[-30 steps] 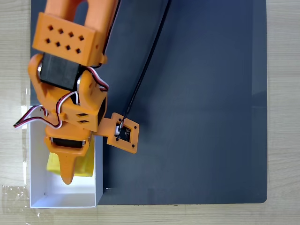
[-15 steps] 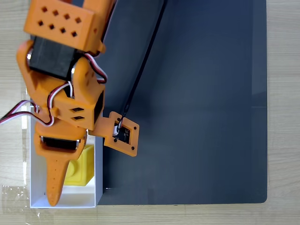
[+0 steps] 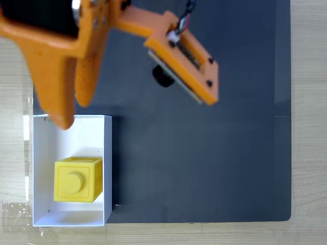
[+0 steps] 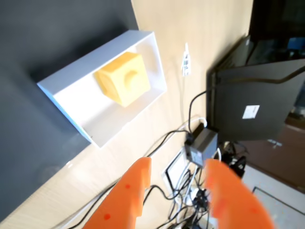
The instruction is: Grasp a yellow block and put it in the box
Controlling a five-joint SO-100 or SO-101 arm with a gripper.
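Placement looks done: we see the yellow block (image 3: 77, 179) resting inside the box (image 3: 37, 153), gripper (image 4: 176, 188) parted, empty, nothing left.

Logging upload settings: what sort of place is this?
Probably a hobby or lab desk: a wooden tabletop with a dark mat, plus tangled cables and a dark monitor-like panel beside the box.

I work at an office or hobby desk: a pale wood-grain worktop (image 3: 306, 127) under a dark mat (image 3: 214, 153), and at the right of my wrist view a black monitor (image 4: 257, 100), a power adapter (image 4: 202, 145) and tangled cables (image 4: 190, 186).
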